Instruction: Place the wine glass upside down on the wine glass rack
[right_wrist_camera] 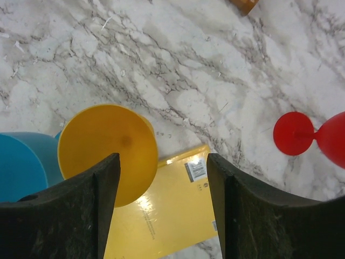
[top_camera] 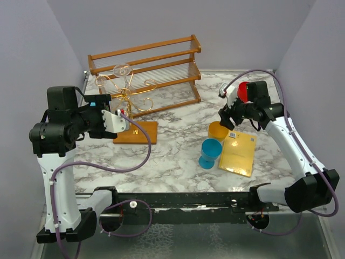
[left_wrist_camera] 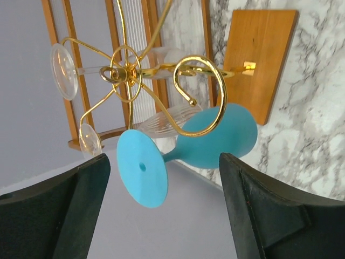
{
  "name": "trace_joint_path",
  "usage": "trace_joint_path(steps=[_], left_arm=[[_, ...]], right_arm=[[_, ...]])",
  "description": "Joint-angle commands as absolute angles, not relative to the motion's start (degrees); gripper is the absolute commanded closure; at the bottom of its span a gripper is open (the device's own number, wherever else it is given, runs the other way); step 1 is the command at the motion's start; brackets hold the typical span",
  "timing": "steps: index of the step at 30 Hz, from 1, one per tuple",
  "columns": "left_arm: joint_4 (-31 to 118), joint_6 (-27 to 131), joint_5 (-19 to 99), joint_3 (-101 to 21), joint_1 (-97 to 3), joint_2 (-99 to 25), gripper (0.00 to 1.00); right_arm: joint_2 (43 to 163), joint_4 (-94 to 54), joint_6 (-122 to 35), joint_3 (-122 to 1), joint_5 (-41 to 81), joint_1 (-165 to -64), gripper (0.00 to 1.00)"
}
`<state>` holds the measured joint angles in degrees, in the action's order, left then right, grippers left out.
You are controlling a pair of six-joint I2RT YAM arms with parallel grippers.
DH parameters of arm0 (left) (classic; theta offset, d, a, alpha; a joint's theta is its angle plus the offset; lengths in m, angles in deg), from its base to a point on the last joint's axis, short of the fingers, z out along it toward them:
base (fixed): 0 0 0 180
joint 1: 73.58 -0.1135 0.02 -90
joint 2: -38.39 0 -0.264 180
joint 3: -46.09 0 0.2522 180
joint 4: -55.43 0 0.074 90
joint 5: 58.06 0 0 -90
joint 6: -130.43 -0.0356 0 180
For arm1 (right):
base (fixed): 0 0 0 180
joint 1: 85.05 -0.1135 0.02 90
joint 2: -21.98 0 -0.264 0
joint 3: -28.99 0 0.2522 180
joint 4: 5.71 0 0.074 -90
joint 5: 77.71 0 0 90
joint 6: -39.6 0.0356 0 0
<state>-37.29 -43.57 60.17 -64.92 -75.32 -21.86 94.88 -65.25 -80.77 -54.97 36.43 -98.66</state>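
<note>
A blue wine glass hangs upside down from a curled gold arm of the wine glass rack, its foot towards my left gripper. The left gripper is open just short of that foot, touching nothing. Two clear glasses also hang on the rack, which stands on an orange-brown base. My right gripper hovers open over the table, between a yellow upright glass and a yellow envelope.
A second blue glass stands by the yellow glass and the envelope. A red glass stands upright to the right. A two-tier wooden slatted shelf stands behind the rack.
</note>
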Motion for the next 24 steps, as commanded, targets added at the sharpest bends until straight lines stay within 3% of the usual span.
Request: trace_joint_path(steps=[1, 14, 24], left_arm=[[-35.0, -37.3, 68.8, -66.4, -75.1, -21.2, 0.03], [-27.4, -29.7, 73.7, -66.5, -75.1, -21.5, 0.01], [-25.8, -28.8, 75.2, -66.1, -75.1, -21.7, 0.01]], right_arm=[[96.9, -70.3, -80.9, -56.9, 33.5, -99.3, 0.39], [103.7, -70.6, -78.5, -58.5, 31.2, -100.7, 0.66], [108.1, -69.8, -77.1, -62.4, 32.8, -101.5, 0.96]])
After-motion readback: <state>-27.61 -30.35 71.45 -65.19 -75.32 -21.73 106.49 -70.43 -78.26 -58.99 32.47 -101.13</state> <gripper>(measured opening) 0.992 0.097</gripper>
